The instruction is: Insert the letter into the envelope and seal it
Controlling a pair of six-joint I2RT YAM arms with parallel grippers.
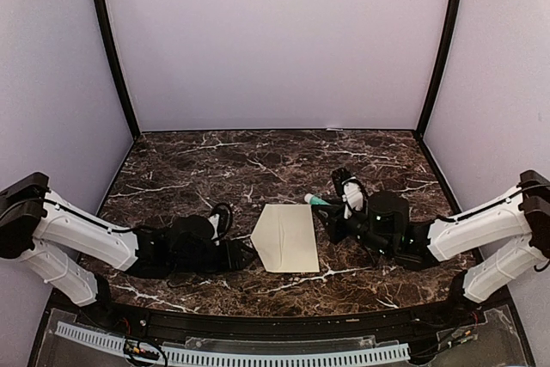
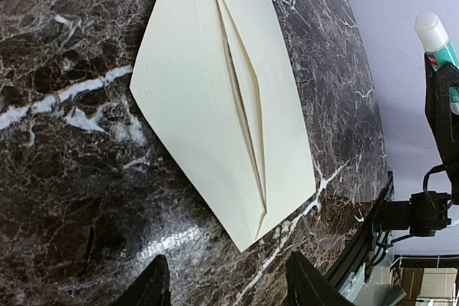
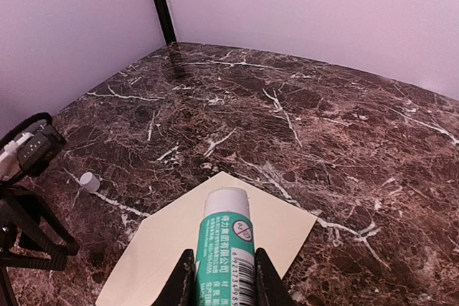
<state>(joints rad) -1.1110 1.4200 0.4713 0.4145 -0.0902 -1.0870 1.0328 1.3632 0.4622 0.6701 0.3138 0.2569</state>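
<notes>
The right end effector (image 3: 224,281) grips the glue stick (image 3: 226,238), tip over the envelope (image 3: 158,249) ahead; the left end effector (image 2: 226,284), released, faces its flap (image 2: 154,84).

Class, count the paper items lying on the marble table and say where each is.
1. The envelope lies flat on the table, its pointed flap toward the left arm. A letter may be hidden inside.
</notes>
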